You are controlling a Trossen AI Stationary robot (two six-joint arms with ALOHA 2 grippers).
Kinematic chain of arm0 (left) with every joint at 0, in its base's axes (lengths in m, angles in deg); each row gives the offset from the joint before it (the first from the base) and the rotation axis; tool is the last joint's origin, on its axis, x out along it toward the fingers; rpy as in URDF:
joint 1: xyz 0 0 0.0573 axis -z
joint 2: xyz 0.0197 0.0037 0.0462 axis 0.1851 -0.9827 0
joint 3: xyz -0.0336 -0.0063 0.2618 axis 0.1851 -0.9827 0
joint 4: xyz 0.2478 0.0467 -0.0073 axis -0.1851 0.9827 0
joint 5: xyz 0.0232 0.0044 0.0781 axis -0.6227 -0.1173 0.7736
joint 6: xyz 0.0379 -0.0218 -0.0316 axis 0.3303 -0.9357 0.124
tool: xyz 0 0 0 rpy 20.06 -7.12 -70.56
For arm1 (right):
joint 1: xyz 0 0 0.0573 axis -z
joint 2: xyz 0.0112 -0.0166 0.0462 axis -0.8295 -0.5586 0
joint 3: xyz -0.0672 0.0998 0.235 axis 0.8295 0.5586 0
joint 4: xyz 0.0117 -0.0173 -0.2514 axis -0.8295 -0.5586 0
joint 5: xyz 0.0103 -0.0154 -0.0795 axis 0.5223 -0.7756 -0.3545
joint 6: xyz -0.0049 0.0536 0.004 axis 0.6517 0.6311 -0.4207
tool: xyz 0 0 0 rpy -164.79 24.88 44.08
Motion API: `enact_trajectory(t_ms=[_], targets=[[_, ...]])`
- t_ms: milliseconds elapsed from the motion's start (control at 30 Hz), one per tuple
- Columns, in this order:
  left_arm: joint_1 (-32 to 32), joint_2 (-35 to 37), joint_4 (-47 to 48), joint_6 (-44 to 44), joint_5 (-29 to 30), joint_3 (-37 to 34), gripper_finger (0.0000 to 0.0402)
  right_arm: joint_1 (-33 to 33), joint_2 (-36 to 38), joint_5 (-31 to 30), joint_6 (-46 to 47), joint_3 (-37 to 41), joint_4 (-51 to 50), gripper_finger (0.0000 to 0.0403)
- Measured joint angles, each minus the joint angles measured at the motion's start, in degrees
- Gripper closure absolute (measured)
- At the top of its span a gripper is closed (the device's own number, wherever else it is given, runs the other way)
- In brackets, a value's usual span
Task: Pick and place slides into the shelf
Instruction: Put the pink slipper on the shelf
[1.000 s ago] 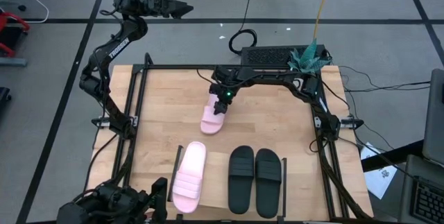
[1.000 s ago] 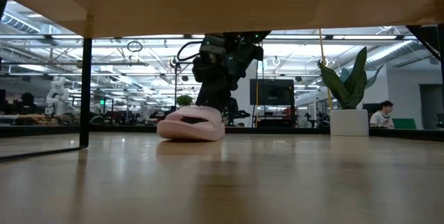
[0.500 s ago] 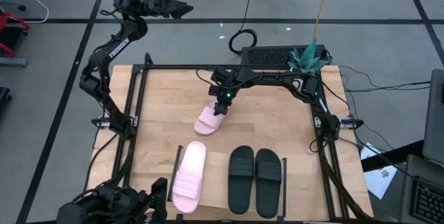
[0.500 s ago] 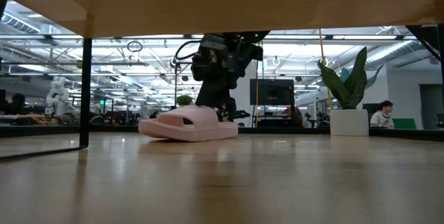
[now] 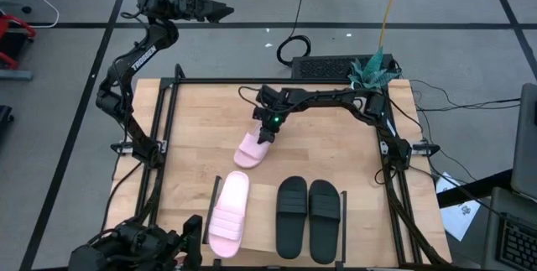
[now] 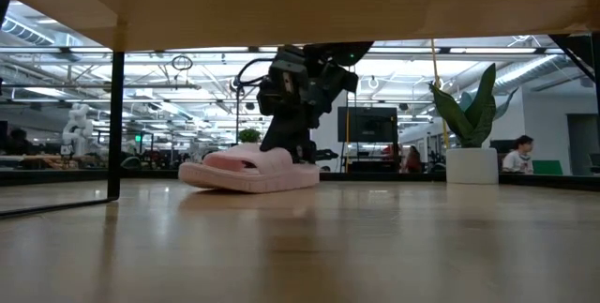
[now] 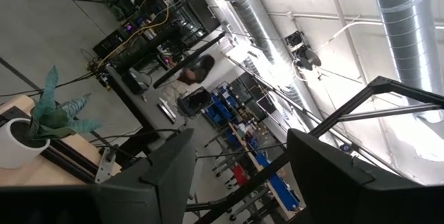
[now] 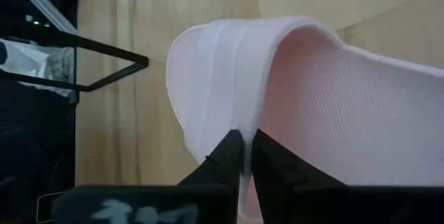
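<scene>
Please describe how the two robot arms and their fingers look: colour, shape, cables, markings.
Both arms are dark, slim and jointed. The left arm bears pale lettering on one link. The right arm shows a green light near its gripper. Its fingers are flat, black, tapered.

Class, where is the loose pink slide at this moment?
In the high view, the pink slide lies mid-table, above its mate, with the right pincer shut on its strap edge.
</scene>
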Motion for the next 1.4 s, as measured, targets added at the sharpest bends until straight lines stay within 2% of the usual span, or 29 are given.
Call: enact_trajectory(t_ms=[133,700,1000,1400], targets=[[0.0,0.0,0.0,0.03,0.0,0.0,0.0174,0.05,0.0,0.39,-0.18,0.08,0.54,0.0397],[-1.6,0.0,0.0,0.03,-1.42,0.0,0.0174,2.62,0.72,0.97,6.35,-1.47,2.29,0.0402],[-6.58,0.0,0.0,0.05,-1.4,0.0,0.0174,3.79,7.78,1.35,7.81,-1.53,-0.94,0.0402],[-7.76,0.0,0.37,0.49,-1.36,0.0,0.0174,6.29,17.57,1.33,9.23,-1.53,-6.34,0.0403]])
